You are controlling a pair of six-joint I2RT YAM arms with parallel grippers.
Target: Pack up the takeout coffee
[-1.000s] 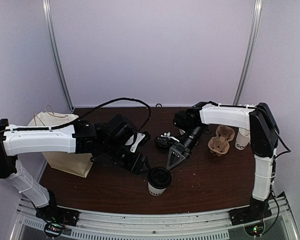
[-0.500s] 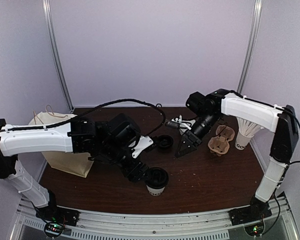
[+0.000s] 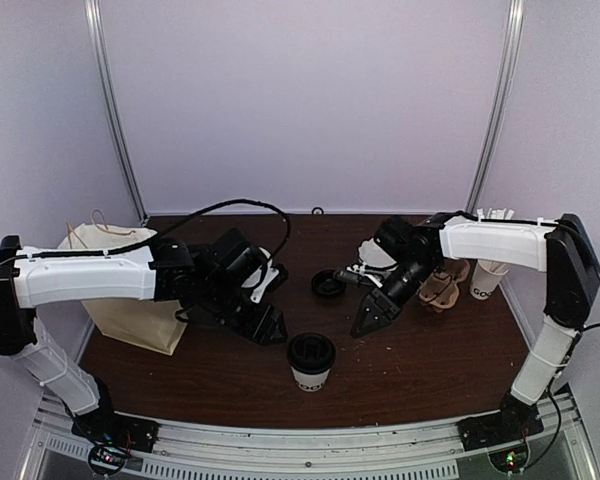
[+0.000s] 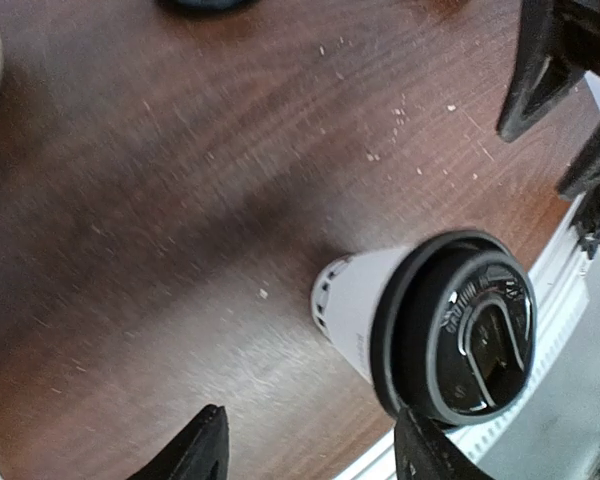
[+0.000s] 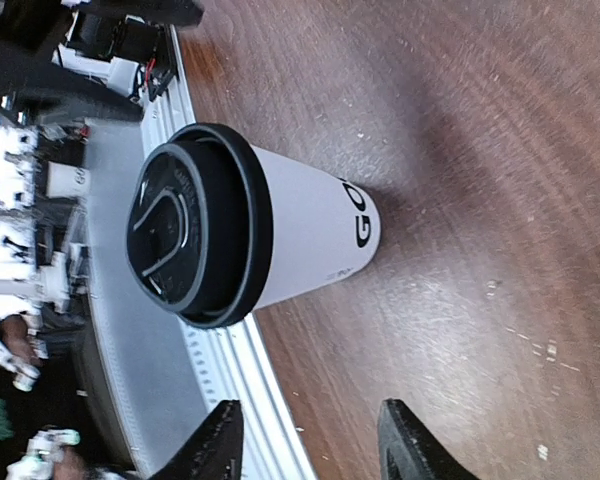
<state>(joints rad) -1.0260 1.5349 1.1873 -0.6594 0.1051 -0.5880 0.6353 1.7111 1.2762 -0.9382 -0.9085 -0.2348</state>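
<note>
at the near edge of the tabletop [image 3: 430, 370], about midway across, the takeout coffee [image 3: 311, 362] stands lidded. left hand [image 3: 267, 327] and right hand [image 3: 368, 320] flank it, both partly open, empty. lidding seems done; next, one hand must straddle and grip it for packing.

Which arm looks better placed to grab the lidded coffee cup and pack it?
Probably left: the left gripper, open, hangs close beside the cup, and the paper bag stands on that side. The right gripper, also open, is similarly near but far from the bag.
</note>
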